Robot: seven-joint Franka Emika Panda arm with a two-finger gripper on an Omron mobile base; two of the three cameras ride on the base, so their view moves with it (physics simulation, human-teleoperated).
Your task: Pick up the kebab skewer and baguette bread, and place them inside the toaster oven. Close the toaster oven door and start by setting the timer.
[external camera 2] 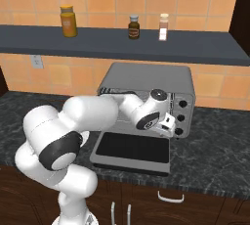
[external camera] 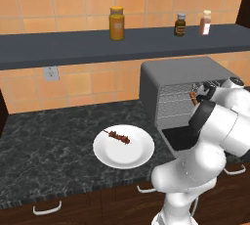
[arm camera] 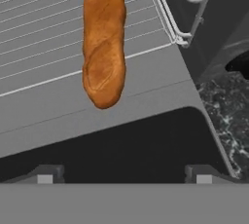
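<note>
The baguette bread (arm camera: 103, 47) lies lengthwise on the wire rack (arm camera: 44, 38) inside the toaster oven (external camera: 168, 75), its near end over the rack's front edge. My gripper (arm camera: 124, 177) hovers just in front of it, open, with its two fingertips (arm camera: 46, 177) set wide apart and nothing between them. The toaster oven door (external camera 2: 132, 148) is folded down flat, dark glass up. The kebab skewer (external camera: 119, 137) rests on a white plate (external camera: 136, 155) on the counter, left of the oven. In the right base view my hand (external camera 2: 152, 114) is at the oven's mouth.
The oven's control knobs (external camera 2: 182, 118) run down its right strip. A shelf (external camera: 73, 45) above carries an orange jar (external camera: 116, 23), a dark bottle (external camera: 180, 24) and a red-brown bottle (external camera: 205, 22). Black stone counter (external camera: 49, 150) stretches to the left.
</note>
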